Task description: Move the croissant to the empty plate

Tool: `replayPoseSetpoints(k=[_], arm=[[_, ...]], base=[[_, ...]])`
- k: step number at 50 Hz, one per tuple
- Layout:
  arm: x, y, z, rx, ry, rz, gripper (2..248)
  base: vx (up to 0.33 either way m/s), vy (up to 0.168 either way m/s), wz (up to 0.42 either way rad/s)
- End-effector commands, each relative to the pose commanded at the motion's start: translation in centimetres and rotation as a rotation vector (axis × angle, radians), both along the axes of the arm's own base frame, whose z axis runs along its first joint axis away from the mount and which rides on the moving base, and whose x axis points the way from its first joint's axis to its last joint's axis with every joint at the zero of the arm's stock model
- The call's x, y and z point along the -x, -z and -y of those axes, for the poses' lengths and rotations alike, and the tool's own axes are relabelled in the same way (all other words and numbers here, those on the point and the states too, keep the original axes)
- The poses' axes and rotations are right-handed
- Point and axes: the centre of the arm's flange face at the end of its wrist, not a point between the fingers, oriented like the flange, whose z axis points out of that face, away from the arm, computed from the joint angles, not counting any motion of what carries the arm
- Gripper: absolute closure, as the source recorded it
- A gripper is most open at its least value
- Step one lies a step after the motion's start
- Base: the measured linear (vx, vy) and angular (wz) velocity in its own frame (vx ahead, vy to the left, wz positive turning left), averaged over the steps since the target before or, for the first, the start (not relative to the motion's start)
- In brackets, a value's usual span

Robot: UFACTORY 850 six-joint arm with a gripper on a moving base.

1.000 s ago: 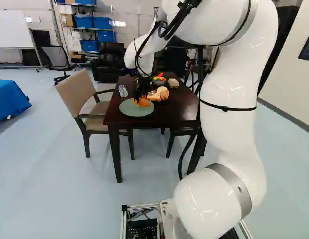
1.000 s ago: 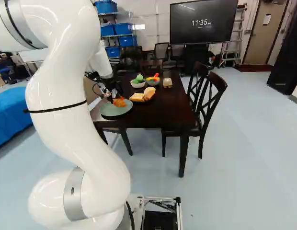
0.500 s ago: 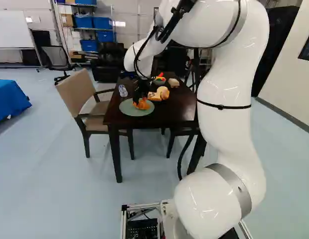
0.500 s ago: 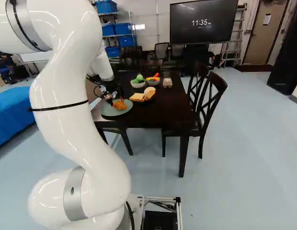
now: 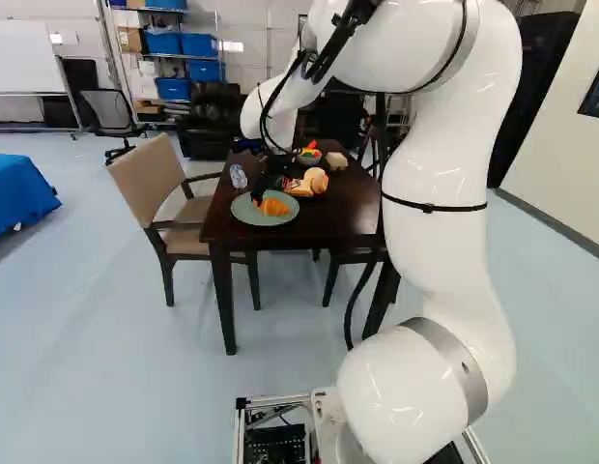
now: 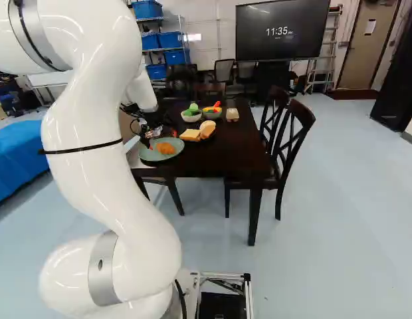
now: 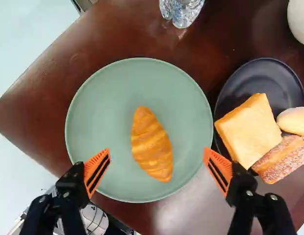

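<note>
The croissant (image 7: 151, 144) lies near the middle of the green plate (image 7: 93, 103), with bare plate all around it. My gripper (image 6: 162, 137) is over this plate in the right base view. Seen from the wrist, the gripper (image 7: 157, 153) is wide open, one orange-padded finger on each side of the croissant and neither touching it. Beside the green plate stands a dark plate (image 7: 235, 83) bearing a bread slice (image 7: 250, 129), a bun (image 7: 295, 121) and a sugary bread stick (image 7: 284, 159).
A clear bottle (image 5: 239, 177) stands on the dark table (image 6: 219, 156) beyond the green plate. Farther back are two bowls (image 6: 191, 114) (image 6: 212, 112) of toy food and a small carton (image 6: 232, 114). Chairs (image 5: 155, 188) (image 6: 292, 143) flank the table.
The gripper has opened and its fingers have spread away from the croissant, which was between them and now lies on the green plate. Earlier in this span the arm came down slightly.
</note>
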Motion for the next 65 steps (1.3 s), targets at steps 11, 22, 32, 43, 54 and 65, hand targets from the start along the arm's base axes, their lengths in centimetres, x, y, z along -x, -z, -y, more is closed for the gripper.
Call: replayPoseSetpoints(k=[11,22,32,43,54,65], arm=[[0.4,-1.1,0.1,-0.005,0.000,0.017,3],[0.9,-2.7,0.3,-0.012,0.000,0.041,3],[1.4,-4.1,0.5,-0.018,0.001,0.061,3],[2.9,-5.6,1.9,-0.022,0.018,0.079,3],[4.8,-7.1,3.8,-0.026,0.043,0.098,3],[6.9,-8.6,5.8,-0.030,0.070,0.119,3]], base=[[0.000,0.000,0.000],[0.000,0.000,0.000],[0.000,0.000,0.000],[0.000,0.000,0.000],[0.000,0.000,0.000],[0.000,0.000,0.000]])
